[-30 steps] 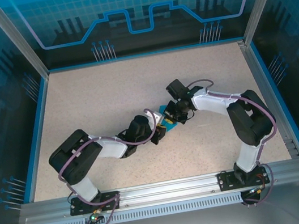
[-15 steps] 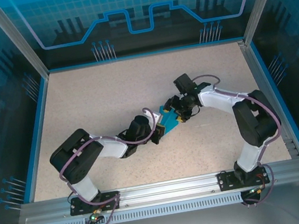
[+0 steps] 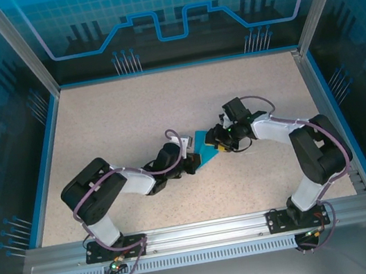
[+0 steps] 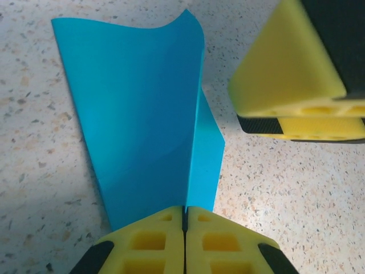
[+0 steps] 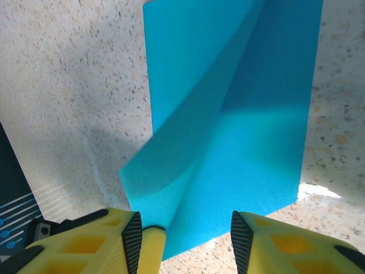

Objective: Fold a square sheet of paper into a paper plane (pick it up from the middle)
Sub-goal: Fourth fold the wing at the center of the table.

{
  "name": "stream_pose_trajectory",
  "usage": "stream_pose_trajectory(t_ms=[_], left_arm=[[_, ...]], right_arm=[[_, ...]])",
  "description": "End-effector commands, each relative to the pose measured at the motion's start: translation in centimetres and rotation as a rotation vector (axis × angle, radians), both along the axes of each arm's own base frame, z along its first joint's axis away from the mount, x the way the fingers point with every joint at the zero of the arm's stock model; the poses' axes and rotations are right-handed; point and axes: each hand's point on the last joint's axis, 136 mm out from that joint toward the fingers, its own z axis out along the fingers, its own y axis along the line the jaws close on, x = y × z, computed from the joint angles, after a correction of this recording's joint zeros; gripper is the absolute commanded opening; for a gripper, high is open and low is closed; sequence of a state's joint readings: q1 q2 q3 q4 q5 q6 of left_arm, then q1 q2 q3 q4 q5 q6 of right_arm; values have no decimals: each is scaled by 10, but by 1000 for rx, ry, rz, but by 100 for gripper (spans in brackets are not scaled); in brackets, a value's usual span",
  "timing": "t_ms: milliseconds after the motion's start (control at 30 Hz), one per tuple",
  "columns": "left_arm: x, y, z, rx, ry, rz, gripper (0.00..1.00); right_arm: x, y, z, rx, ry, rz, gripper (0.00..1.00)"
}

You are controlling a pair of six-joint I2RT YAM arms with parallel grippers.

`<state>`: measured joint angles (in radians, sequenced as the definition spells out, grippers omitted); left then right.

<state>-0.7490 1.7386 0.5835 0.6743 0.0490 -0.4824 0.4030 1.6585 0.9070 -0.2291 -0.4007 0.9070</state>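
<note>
"Two grippers to log, one sheet. Where is the sheet of paper (image 3: 205,149)?" (KL)

"Middle of the table (image 3: 110,121), part folded, lying between the two arms. One long crease shows, and a flap stands up off the surface along it." (RM)

"Left gripper (image 4: 184,214)?"

"Fully closed, pads pressed together on the narrow end of the sheet, right at the crease. From that pinch the paper fans straight out ahead, long axis in line with the jaws."

"Right gripper (image 5: 185,228)?"

"Open, fingers (image 5: 285,245) well apart, holding nothing. In its wrist view the near edge of the sheet sits in the gap between them, with the raised flap coming down by the finger on the left of that view. Touching or just above it, I cannot tell. From the left wrist the right fingers look clear of the paper, just beside the right edge of its wide end."

"Which relation governs the next move?"

"Crease against right jaws: it runs obliquely away from them, not square on. The left arm anchors the narrow end, and the right arm is the free one and nearer the loose flap. Judgement: to take or press that flap, the right jaws need a short advance onto the wide end — any sideways drift could skew the fold. No dart shape yet; task about mid-way."
</note>
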Motion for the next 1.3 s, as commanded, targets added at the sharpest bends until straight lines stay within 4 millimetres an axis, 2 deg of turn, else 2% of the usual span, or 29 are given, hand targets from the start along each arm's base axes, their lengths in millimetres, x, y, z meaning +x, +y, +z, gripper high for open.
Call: stream_pose_trajectory(t_ms=[0,133,367,533,1000,1100,1267], left_arm=[[2,6,-2,-43,29,64,7],[2,6,-1,-55,33,69,7],[3,7,-6,-52,72,98,7],[4,10,-6,-72,91,129,7],[3,12,-10,-92,129,155,9],[2,11,-13,-88,149,154,13],[1,12,-12,-93,187,143,30]], right_arm=[[8,3,12,39,-66,22,43],[11,5,6,37,-48,30,38],[16,17,-1,47,-33,63,37],[16,23,-9,53,-9,84,39],[14,19,-29,-2,56,72,44],[14,19,-34,-15,70,76,45],[10,15,-44,-83,102,89,48]])
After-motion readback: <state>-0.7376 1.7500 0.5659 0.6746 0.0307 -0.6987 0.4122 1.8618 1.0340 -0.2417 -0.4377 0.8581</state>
